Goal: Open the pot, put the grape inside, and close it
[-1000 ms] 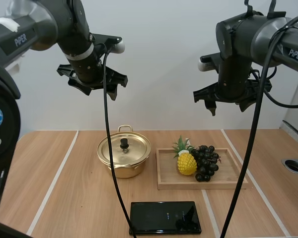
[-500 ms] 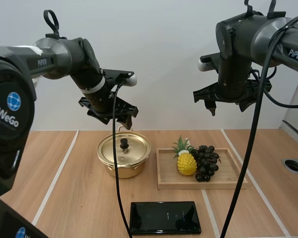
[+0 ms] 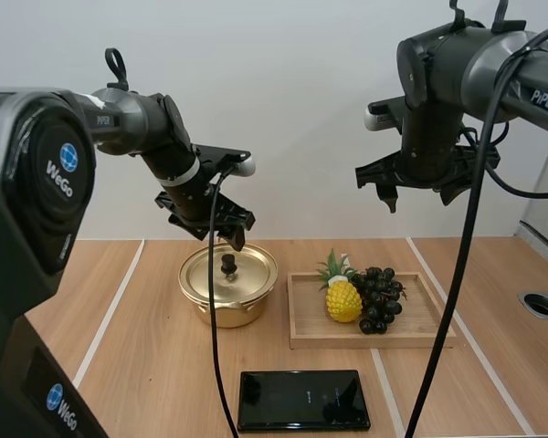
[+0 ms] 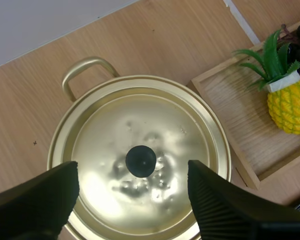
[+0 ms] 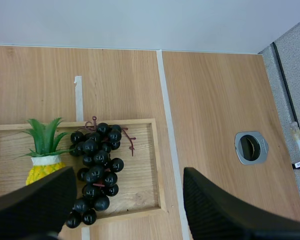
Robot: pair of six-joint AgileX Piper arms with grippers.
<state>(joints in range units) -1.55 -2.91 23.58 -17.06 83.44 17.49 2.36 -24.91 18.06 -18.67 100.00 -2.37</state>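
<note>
I'm hovering left gripper, fingers spread apart, over lidded shiny gold metal pot near tabletop far edge, centre; small black round knob sitting straight below, centred between fingers.

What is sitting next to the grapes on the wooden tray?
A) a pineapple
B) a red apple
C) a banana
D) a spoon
A: a yellow pineapple with green leaves sits right beside the dark grapes on the wooden tray.
</note>
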